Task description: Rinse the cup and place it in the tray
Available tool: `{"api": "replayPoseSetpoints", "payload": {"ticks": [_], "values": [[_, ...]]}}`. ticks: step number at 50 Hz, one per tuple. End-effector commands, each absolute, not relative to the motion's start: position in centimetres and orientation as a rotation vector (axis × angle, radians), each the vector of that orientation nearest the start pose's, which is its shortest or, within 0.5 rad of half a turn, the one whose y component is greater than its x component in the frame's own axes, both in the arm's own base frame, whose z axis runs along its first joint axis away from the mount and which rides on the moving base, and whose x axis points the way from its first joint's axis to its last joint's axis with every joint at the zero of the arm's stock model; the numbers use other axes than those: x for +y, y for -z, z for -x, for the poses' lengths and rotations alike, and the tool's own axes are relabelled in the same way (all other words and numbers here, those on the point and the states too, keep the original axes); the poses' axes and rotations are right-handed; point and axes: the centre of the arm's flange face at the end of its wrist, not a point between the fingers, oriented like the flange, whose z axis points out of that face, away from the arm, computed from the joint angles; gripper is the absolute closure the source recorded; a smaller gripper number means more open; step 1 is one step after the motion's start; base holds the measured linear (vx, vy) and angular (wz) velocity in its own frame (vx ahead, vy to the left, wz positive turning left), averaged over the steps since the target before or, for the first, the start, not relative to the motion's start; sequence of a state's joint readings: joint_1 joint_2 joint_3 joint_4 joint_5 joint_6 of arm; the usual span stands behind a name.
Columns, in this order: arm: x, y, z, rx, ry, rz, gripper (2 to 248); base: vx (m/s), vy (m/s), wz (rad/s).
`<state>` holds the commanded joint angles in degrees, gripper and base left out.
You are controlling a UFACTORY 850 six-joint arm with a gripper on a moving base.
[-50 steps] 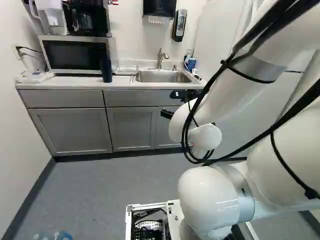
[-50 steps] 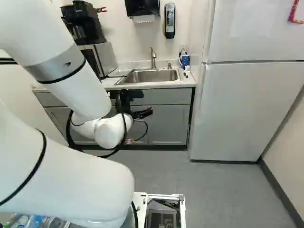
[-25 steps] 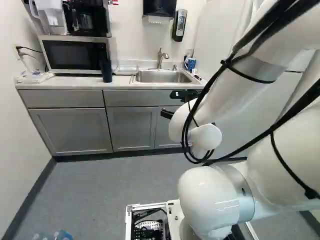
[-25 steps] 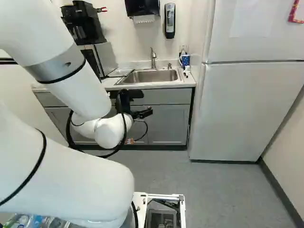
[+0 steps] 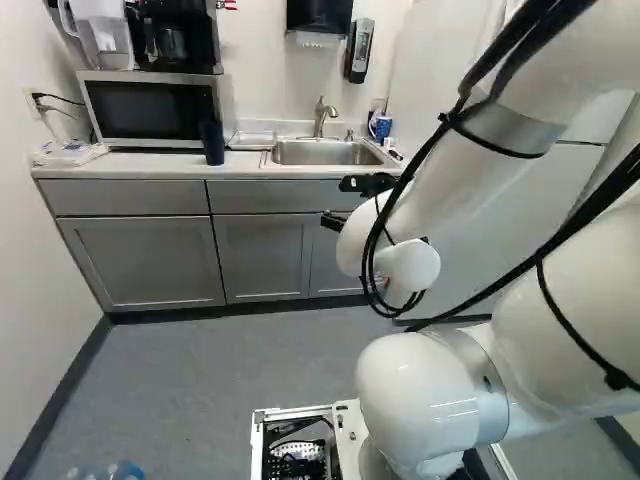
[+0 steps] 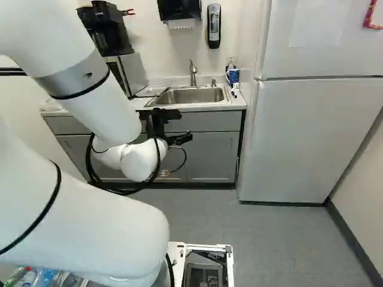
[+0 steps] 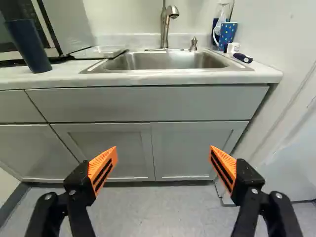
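Observation:
In front of the cabinets, below counter height, my gripper [image 6: 181,139] reaches forward from the wrist. Seen from the wrist, the gripper [image 7: 164,153] is open, its orange pads far apart with nothing between them. A blue patterned mug [image 7: 227,35] stands on the counter at the sink's back right corner. A dark blue tumbler [image 7: 28,45] stands upright left of the sink, near the microwave. Between tumbler and sink lies a shallow pale tray [image 7: 100,51]. The steel sink [image 7: 163,61] with its faucet [image 7: 171,14] is ahead of and above the fingers.
A microwave [image 5: 150,110] and a coffee maker on it fill the counter's left part. Grey cabinets [image 7: 197,103] face the gripper, and a white fridge [image 6: 311,137] stands to their right. A small bottle and a dark object lie by the mug. Plastic bottles show near the base.
The wrist and open gripper have risen slightly, and the forearm has shifted a little with them. The base has stayed put, as have the mug, tumbler and tray.

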<state>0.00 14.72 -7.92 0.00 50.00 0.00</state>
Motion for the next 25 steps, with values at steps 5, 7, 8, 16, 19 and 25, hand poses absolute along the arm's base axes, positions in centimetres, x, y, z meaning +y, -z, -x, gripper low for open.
{"api": "replayPoseSetpoints", "payload": {"ticks": [5, 7, 8, 16, 19, 25], "values": [[0.0, -38.4, -29.6, 0.000, 1.876, 2.520, 3, 0.000, 0.000, 0.000], [0.0, -38.6, -29.8, 0.000, 1.882, 2.516, 3, 0.000, 0.000, 0.000], [0.0, -38.7, -30.0, 0.000, 1.885, 2.513, 3, 0.000, 0.000, 0.000], [0.0, -39.6, -31.0, 0.000, 1.909, 2.495, 3, 0.000, 0.000, 0.000], [0.0, -39.9, -31.4, 0.000, 1.917, 2.489, 3, 0.000, 0.000, 0.000], [0.0, -40.6, -32.2, 0.000, 1.935, 2.475, 3, 0.000, 0.000, 0.000]]}}
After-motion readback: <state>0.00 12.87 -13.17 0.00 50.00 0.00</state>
